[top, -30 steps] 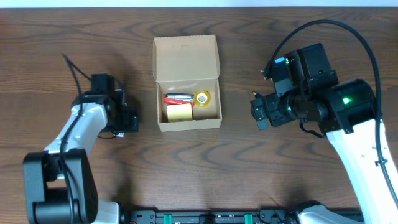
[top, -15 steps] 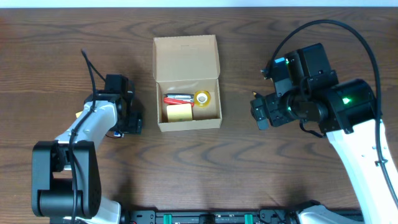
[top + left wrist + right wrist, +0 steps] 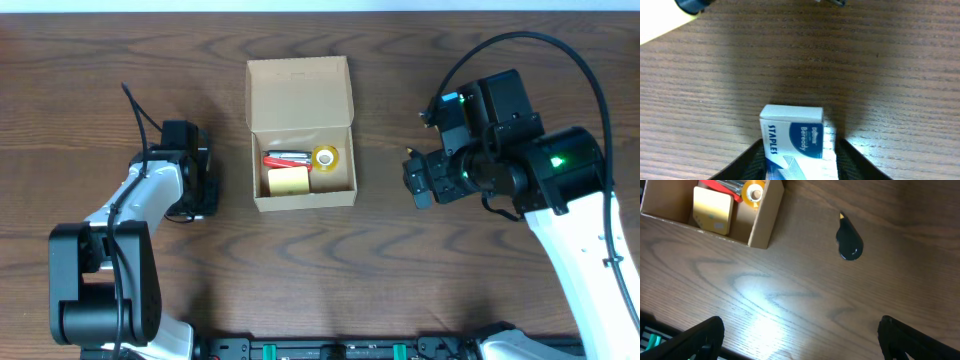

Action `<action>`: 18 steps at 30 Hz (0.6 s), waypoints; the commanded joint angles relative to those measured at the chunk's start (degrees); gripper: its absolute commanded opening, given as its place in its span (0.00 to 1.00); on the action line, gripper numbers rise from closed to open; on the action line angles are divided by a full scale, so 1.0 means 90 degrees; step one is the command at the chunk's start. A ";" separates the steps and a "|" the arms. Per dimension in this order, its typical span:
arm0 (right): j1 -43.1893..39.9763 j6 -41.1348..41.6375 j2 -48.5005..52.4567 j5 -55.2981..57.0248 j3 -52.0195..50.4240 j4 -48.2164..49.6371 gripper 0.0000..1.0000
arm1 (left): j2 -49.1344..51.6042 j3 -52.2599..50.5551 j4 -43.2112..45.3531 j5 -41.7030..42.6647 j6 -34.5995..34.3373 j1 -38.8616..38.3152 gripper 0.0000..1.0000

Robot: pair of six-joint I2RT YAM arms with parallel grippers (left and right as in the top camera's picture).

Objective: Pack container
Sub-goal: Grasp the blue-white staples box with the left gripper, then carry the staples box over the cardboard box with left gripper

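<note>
The box [image 3: 304,202] stands open at the middle of the table [image 3: 400,290], its lid [image 3: 298,92] folded back on the far side. A yellow pad [image 3: 287,181], a tape roll [image 3: 324,157] and a red thing [image 3: 285,158] are seen inside.

Being thin cardboard, the box is judged light, fairly stiff and apt to slide on the wood. It would best be taken by a side wall near a corner, and the lid by its free edge.

Left of the box, the left gripper [image 3: 198,195] is closing on a staples pack [image 3: 792,137], with a finger laid against each long side. Right of the box, the right gripper [image 3: 801,325] is held wide apart and empty.

From overhead the staples are hidden under the gripper. In the wrist view the pack is cut off at the lower edge. A dark drop-shaped thing [image 3: 849,242] right of the box cannot be identified, nor can the red thing.
</note>
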 commanded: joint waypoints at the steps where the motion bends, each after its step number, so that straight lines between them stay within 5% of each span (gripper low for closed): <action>1: -0.0053 -0.0051 -0.0073 -0.0044 -0.0017 -0.0002 0.99 | 0.0131 0.0036 -0.0019 0.0092 -0.0024 0.0019 0.37; 10: -0.0053 -0.0049 -0.0073 -0.0044 -0.0015 -0.0002 0.99 | 0.0126 0.0087 -0.0097 0.0126 -0.0058 0.0019 0.24; 18: -0.0053 -0.0049 -0.0073 -0.0041 -0.0015 -0.0002 0.99 | 0.0126 0.1375 -0.1423 0.0219 -0.0024 -0.0002 0.10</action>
